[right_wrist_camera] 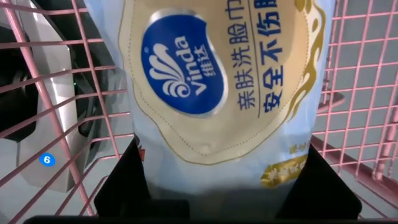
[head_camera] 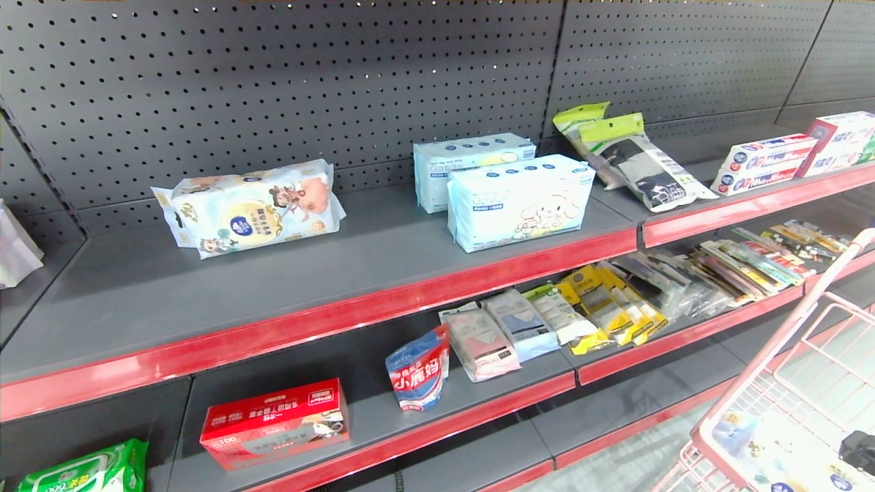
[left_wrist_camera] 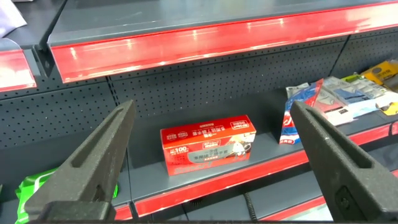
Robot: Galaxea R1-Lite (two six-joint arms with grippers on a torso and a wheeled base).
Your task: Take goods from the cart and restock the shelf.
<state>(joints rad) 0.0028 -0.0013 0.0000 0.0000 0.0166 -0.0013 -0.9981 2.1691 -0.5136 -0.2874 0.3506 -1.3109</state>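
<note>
The pink wire cart stands at the lower right, in front of the shelf. Inside it lies a pale blue tissue pack, and my right gripper is down in the cart holding it. In the right wrist view the tissue pack sits between the black fingers of my right gripper, which press its sides, with the cart's wires behind. My left gripper hangs open and holds nothing, facing the lower shelf. The top shelf carries three tissue packs.
On the lower shelf lie a red box, a blue pouch, a green wipes pack and several flat packets. Sock packs and toothpaste boxes sit further right on the top shelf.
</note>
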